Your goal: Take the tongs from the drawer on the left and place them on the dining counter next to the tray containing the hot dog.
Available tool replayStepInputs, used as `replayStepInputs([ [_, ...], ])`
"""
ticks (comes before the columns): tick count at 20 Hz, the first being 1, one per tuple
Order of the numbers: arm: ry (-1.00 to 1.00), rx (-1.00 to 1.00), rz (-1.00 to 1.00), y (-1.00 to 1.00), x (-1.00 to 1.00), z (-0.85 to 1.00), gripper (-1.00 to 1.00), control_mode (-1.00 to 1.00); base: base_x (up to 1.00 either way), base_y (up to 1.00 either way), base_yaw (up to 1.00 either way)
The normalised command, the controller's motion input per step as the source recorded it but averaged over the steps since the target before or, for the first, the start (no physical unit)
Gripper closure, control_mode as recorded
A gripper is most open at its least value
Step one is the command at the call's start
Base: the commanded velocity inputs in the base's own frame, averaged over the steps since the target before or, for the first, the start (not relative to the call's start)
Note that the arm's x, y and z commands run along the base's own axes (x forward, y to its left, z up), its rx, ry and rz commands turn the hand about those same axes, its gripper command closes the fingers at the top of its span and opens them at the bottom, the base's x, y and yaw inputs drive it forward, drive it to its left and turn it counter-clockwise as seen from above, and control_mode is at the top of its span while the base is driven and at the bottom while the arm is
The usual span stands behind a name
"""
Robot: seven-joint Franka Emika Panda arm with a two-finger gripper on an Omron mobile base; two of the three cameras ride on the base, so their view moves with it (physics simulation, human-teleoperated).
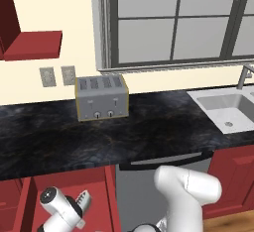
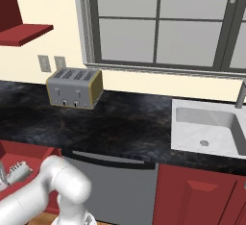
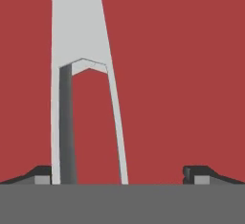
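Observation:
The drawer (image 1: 99, 182) stands pulled out under the black counter at the lower left, its red inside showing (image 2: 30, 152). The silver tongs (image 3: 76, 27) lie on the drawer's red floor (image 3: 182, 74), their two arms running up the hand view. A ridged end of the tongs (image 1: 83, 199) pokes out beside my wrist (image 2: 18, 170). My gripper (image 3: 122, 175) is open, down in the drawer over the tongs. The tongs' arms pass between the fingertips, close to the left fingertip (image 3: 43, 174). The dining counter and the tray are out of view.
A silver toaster (image 1: 101, 98) stands on the black marbled kitchen counter (image 1: 59, 137) by the wall. A white sink (image 1: 229, 108) is at the right. The grey dishwasher front (image 2: 115, 185) sits right of the drawer. My white arm (image 1: 186, 191) bends down to the left.

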Motion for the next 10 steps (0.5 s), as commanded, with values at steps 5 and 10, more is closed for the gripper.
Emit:
replayStepInputs([
  [5, 0.00, 0.00, 0.00, 0.19, 0.12, -0.27, -1.00, -1.00, 0.00, 0.00, 0.00],
  [10, 0.00, 0.00, 0.00, 0.18, 0.02, -0.44, -1.00, -1.00, 0.00, 0.00, 0.00],
])
